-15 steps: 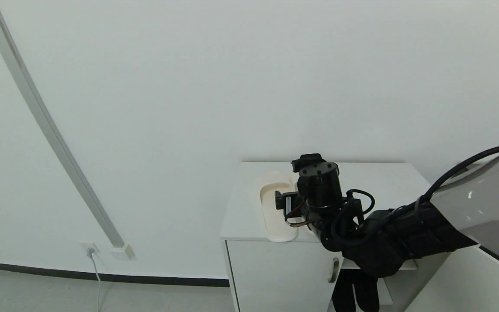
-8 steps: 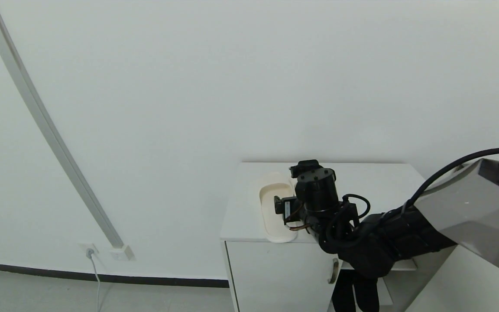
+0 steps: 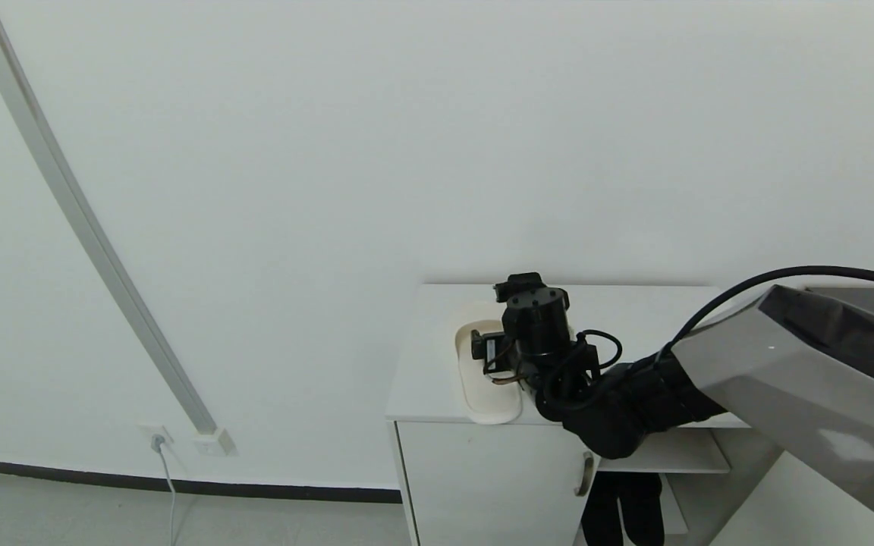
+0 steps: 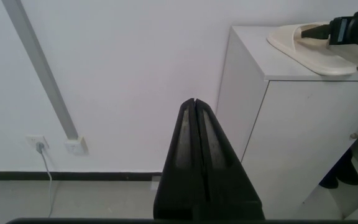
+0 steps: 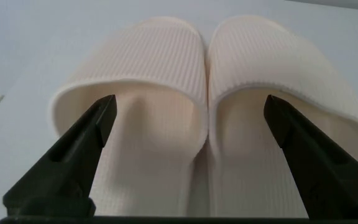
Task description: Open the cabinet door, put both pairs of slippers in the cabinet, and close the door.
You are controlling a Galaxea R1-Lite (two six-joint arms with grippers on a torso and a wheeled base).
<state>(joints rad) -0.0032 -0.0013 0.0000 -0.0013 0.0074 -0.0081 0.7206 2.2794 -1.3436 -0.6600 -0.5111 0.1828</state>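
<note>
We see the cream slippers [image 5: 166,93] lying side by side, touching, on top of the white cabinet [image 3: 482,485], toward the 9 o'clock side of its top and reaching the front edge. Our right gripper [image 5: 189,111] is down at the pair with its claw spread wide, one finger in the toe opening of each slipper, gripping nothing. Our left gripper [image 4: 194,106] hangs well apart from the cabinet, at its 9 o'clock, with its claw pressed fully together and empty. The cabinet's left door, with its metal handle [image 3: 586,472], is closed. At 3 o'clock of the handle the compartment stands open, and black slippers [image 3: 623,516] sit under its shelf [image 3: 664,453].
</note>
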